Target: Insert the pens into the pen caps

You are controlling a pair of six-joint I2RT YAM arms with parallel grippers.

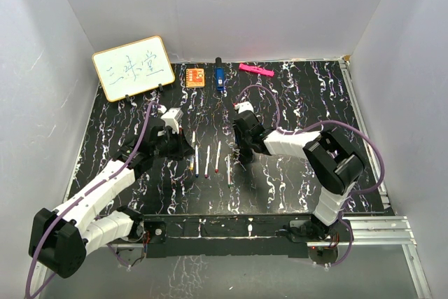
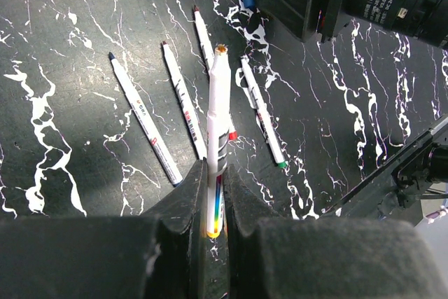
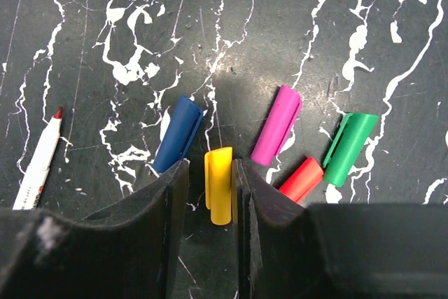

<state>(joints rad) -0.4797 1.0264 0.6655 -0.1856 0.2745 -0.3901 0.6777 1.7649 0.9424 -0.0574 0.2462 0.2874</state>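
As the top view shows, pens (image 1: pixel 207 159): four lie loose on the desk (image 1: pixel 294 103) between the left tool (image 1: pixel 176 142) and the right tool (image 1: pixel 241 148), with their long axes running roughly near-to-far.
Left wrist, left tool: it is clamped tight on the rear of the yellow pen (image 2: pixel 218 103).
Left wrist, yellow pen: it is raised over the four loose pens, and its long axis runs straight out from the jaws with the tip pointing away.
Right wrist, caps (image 3: pixel 276 125): blue, yellow, pink, red and green are all off and lie close together on the desk.
Right wrist, right tool: its jaws are partly open and stand either side of the yellow cap (image 3: pixel 219 185), which lies lengthwise between them. They do not grip it yet.
Progress: no pen is capped. The yellow pair looks to be first, and all five remain.
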